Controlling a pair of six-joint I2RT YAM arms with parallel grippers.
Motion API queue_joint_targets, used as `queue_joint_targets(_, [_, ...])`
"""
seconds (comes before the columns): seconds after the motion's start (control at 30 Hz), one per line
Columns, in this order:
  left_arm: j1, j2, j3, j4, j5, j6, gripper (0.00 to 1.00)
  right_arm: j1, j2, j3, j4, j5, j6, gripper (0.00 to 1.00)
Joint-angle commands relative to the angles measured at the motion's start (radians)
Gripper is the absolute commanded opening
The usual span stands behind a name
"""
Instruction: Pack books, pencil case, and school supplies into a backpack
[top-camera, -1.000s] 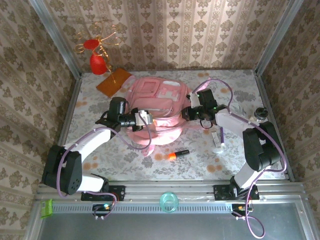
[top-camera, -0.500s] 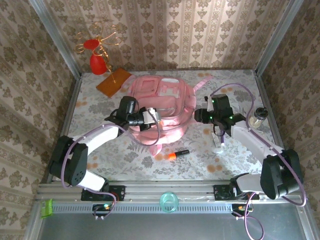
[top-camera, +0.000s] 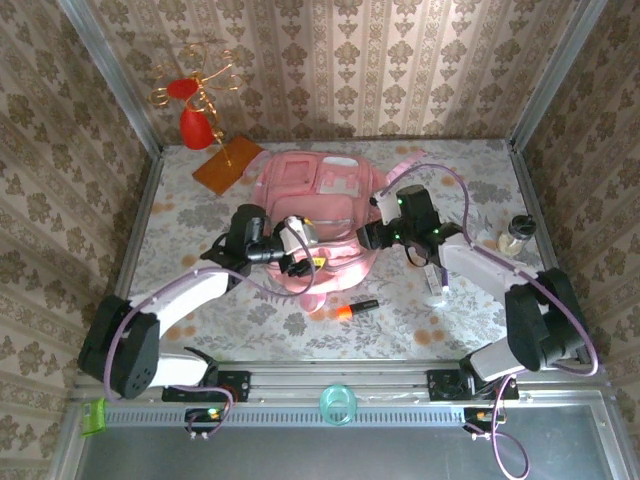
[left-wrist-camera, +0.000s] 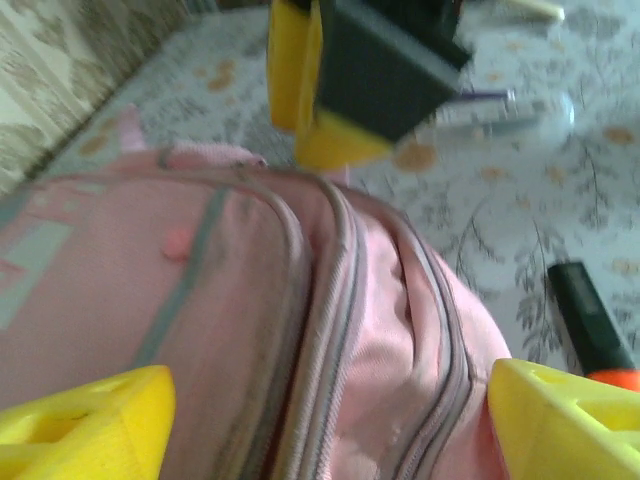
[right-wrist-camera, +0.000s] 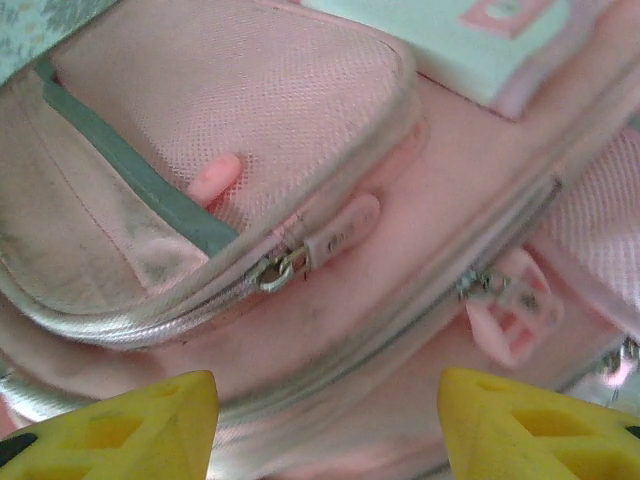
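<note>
This was a robot test cell in a lab, dressed to look like a home. Damask-patterned wallpaper panels (top-camera: 380, 60) stood on three sides, held in bare aluminium posts (top-camera: 112, 75) rather than built walls. The counter (top-camera: 180, 200) wore a floral cloth, yet its near edge ended in a metal rail (top-camera: 340, 385) to which two robot arms, left (top-camera: 180, 290) and right (top-camera: 490, 270), were bolted, purple cables (top-camera: 452, 180) looping off them. Homely props lay about: a pink backpack (top-camera: 300, 185) and a gold wire stand (top-camera: 200, 85) on an orange board (top-camera: 228, 163).
</note>
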Motion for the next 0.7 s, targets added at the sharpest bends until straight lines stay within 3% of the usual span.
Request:
queue_joint_targets(0.0, [0.036,-0.053,-0.030,0.148,-0.119,-0.354,0.85,-0.031,0.051,0.050,0.065,-0.071,-0.199,0.60])
queue_joint_targets(0.07, [0.072,-0.067,-0.031,0.116,-0.235,-0.534,0.86,-0.047,0.080,0.066,0.073,-0.090,-0.238,0.60])
queue_joint_targets(0.17, [0.132,-0.060,0.026,-0.067,-0.355,-0.745,0.81,-0.050,0.132,0.099,0.056,-0.102,-0.327,0.59])
queue_joint_targets(0.33, [0.171,-0.024,0.067,-0.181,-0.382,-0.842,0.78,-0.053,0.190,0.143,-0.019,-0.213,-0.494,0.58])
queue_joint_targets(0.67, [0.216,0.101,0.093,-0.185,-0.308,-0.919,0.75,-0.052,0.214,0.149,-0.078,-0.315,-0.650,0.57])
